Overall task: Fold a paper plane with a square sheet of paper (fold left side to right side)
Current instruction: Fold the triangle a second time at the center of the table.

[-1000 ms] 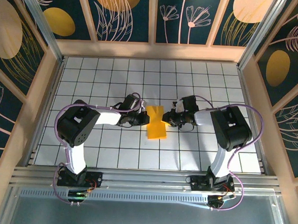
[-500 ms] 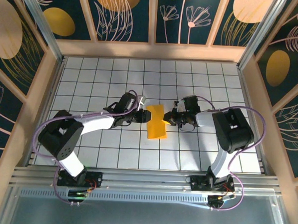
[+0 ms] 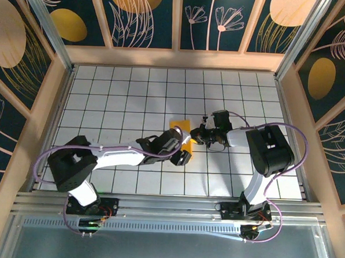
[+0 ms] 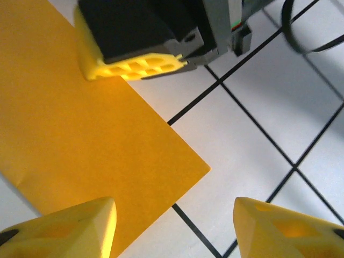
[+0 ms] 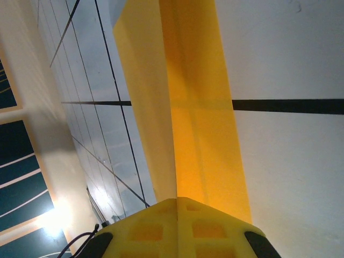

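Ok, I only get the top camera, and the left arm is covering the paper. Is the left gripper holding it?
Observer: No. In the left wrist view the left gripper is open above a corner of the paper.
Operator: What's the right one doing?
Observer: The right gripper is shut on the paper's edge.
Operator: Is the paper folded?
Observer: It looks so. The right wrist view shows a long fold line running away from that gripper.
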Motion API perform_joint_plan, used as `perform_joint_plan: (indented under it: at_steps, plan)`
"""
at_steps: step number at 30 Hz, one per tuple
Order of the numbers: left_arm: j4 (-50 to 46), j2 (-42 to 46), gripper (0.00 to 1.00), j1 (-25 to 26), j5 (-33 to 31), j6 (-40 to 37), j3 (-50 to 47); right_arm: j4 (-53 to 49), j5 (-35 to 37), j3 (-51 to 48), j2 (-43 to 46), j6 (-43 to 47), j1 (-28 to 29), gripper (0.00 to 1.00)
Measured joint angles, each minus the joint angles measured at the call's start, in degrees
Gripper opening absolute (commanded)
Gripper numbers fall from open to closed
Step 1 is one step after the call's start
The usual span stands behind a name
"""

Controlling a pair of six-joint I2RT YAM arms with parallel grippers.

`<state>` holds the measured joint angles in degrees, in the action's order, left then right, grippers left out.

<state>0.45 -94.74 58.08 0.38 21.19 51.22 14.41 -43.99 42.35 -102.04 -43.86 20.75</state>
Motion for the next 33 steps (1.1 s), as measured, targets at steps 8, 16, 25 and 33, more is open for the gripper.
perform_joint_plan:
  at_steps: [8, 16, 25, 33]
  plan:
    - [-4.87, -8.2, 0.65, 3.87, -8.52, -4.11, 8.04, 0.0, 0.0, 0.0, 0.0, 0.0, 0.0, 0.0]
    - [-7.52, -11.19, 0.67, 4.33, -14.43, -6.47, 11.52, 0.0, 0.0, 0.0, 0.0, 0.0, 0.0, 0.0]
    - [-8.63, -12.41, 0.4, 4.61, -15.61, -8.39, 12.66, -0.02, 0.02, 0.0, 0.0, 0.02, 0.0, 0.0]
    - [-8.61, -12.13, 0.09, 4.61, -14.32, -8.57, 12.66, -1.33, 0.68, 0.02, 0.0, 0.55, -0.04, 0.0]
